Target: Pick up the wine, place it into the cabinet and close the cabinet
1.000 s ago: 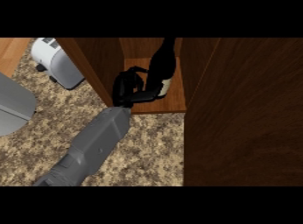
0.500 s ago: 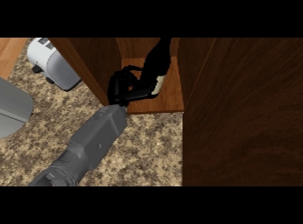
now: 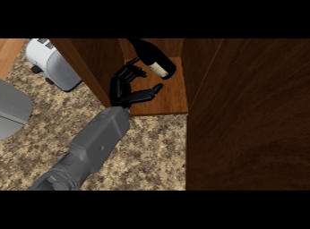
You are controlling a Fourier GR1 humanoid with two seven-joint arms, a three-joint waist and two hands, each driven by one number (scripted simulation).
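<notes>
Leaning in cabinet [image 3: 174,96], wine [image 3: 152,58] just beyond spread fingers [image 3: 132,71] of left hand [image 3: 126,89]

White-grey appliance [image 3: 52,67] on speckled stone counter [image 3: 151,152]; grey rounded object [image 3: 2,109] at left edge.

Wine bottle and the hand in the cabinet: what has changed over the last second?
The hand has let go of the wine bottle: a second ago its fingers were curled round the bottle, now they are spread. The bottle leans in the cabinet, further in than before. The cabinet door remains open, and the white appliance and the counter are unchanged.
</notes>
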